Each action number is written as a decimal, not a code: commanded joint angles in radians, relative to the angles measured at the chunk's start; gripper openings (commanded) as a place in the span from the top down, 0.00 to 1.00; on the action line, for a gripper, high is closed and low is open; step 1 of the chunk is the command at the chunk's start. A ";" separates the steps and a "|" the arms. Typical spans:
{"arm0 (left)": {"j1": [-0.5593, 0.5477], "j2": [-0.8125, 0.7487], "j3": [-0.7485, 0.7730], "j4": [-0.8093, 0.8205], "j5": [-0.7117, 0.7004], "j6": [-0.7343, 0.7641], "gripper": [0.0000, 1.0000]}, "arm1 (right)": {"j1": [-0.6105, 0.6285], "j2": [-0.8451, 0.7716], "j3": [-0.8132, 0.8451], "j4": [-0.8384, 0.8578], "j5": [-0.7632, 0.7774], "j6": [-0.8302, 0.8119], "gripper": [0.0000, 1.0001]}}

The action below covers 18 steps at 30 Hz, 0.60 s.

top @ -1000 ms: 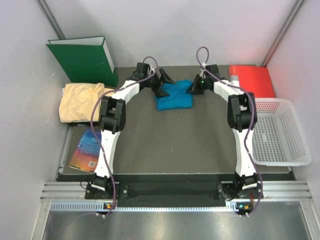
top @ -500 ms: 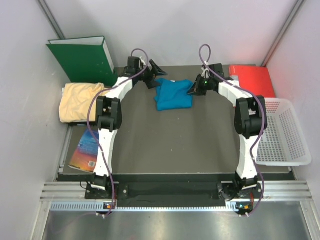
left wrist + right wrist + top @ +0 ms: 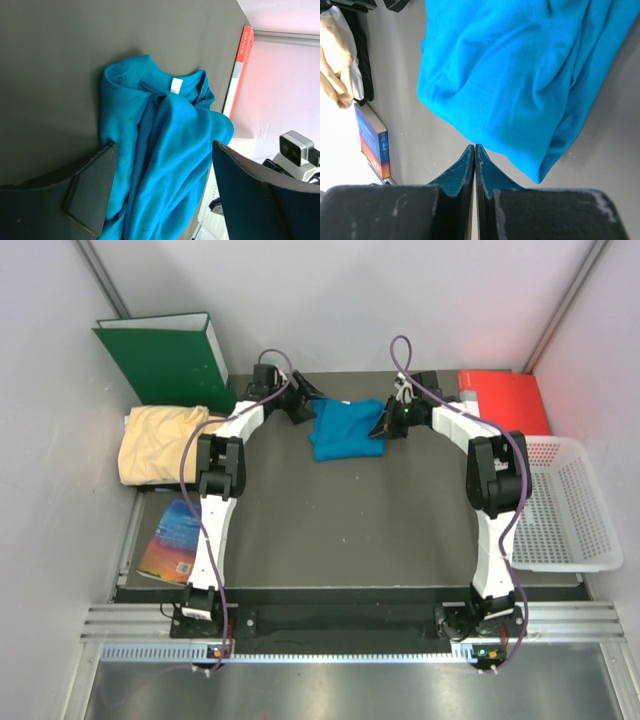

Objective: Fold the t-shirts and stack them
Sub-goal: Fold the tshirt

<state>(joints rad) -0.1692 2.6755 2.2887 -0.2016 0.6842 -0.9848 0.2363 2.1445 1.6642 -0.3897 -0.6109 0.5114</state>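
Note:
The teal-blue t-shirt [image 3: 346,429] lies crumpled at the back middle of the dark mat, its white neck label [image 3: 176,85] showing. My left gripper [image 3: 300,406] is at the shirt's back-left corner, open. In the left wrist view its fingers [image 3: 92,192] straddle a fold of the teal-blue t-shirt [image 3: 165,135] without pinching it. My right gripper [image 3: 384,424] is at the shirt's right edge, shut and empty. Its tips [image 3: 474,146] sit just short of the teal-blue t-shirt's [image 3: 510,75] hem. The pale yellow-orange t-shirt [image 3: 160,442] is folded on top of a stack at the left of the mat.
A green binder [image 3: 165,360] stands at the back left. A red folder [image 3: 505,400] lies at the back right, with a white basket [image 3: 560,505] in front of it. A book [image 3: 172,538] lies by the mat's left edge.
My left gripper has swung back off the shirt's left side, then come down at its back-left corner with the jaws a little narrower. My right gripper has edged closer to the shirt's right side.

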 commanded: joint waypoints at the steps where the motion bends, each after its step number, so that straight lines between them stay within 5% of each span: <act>1: -0.007 -0.020 0.022 0.044 0.002 0.012 0.20 | 0.020 0.006 0.022 -0.001 -0.018 -0.028 1.00; 18: -0.018 -0.071 -0.017 0.068 0.009 0.029 0.25 | 0.049 0.037 0.029 0.005 -0.012 -0.013 1.00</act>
<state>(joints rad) -0.1753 2.6747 2.2757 -0.1761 0.6811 -0.9695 0.2729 2.1696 1.6642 -0.3912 -0.6132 0.5056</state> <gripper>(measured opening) 0.758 0.004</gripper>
